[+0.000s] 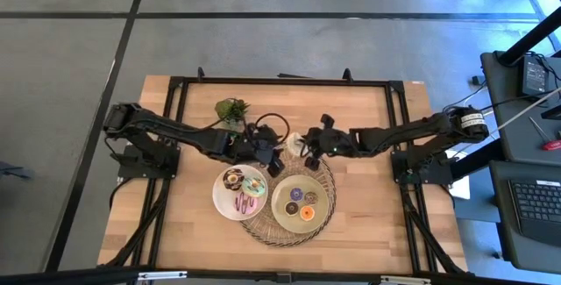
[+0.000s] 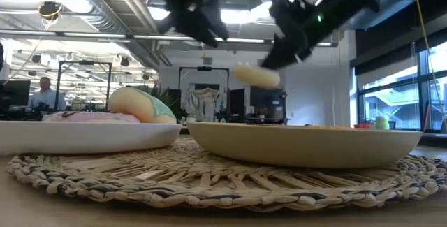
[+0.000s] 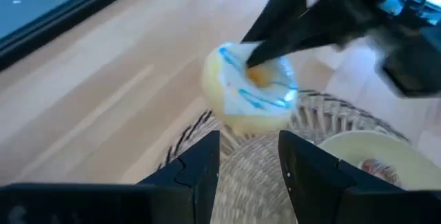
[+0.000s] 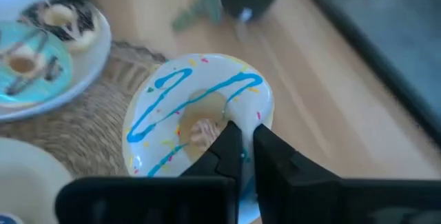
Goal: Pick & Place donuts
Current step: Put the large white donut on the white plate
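Overhead cam straight down, low cam table-level, 2 wrist cams close on same donut (image 4: 200, 124).

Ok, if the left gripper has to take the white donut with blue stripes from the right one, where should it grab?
Probably the free half of the ring. The right gripper pinches one side of the white donut, one finger through the hole. The open left gripper sits just short of it, so coming straight on and closing across the opposite rim looks best.

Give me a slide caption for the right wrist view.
Right hand pinches a white donut with blue drizzle above the woven mat.
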You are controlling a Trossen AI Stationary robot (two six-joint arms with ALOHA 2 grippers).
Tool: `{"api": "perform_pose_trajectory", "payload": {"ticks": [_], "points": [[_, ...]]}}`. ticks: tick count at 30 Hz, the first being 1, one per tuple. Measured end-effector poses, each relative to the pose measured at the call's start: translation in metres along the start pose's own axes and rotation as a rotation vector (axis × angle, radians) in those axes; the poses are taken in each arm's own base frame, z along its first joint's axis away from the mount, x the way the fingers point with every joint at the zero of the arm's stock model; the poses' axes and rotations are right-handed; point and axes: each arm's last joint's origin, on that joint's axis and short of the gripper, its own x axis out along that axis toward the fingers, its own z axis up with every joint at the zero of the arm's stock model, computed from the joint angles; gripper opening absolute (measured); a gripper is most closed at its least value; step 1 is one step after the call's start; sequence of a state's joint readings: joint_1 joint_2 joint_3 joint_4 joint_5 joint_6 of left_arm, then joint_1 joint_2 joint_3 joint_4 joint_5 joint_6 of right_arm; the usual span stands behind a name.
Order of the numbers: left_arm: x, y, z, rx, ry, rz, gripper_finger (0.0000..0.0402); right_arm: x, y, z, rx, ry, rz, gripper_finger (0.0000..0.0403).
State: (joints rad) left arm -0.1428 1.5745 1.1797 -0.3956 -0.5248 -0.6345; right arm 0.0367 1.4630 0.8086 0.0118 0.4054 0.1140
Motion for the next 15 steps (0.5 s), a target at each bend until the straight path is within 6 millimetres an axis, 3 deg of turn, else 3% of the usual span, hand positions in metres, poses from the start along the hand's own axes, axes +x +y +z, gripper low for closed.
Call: {"api": "perform_pose_trajectory", "payload": {"ticks": [5, 15], "points": [[0.018, -0.003, -0.001, 0.027, -0.018, -0.012, 0.0144, -0.014, 0.021, 0.017, -0.052, -0.074, -0.035, 0.0025], [0.041, -0.008, -0.006, -0.003, 0.01, -0.075, 0.0143, -0.022, 0.034, 0.014, -0.1, -0.072, -0.074, 0.0023]]}}
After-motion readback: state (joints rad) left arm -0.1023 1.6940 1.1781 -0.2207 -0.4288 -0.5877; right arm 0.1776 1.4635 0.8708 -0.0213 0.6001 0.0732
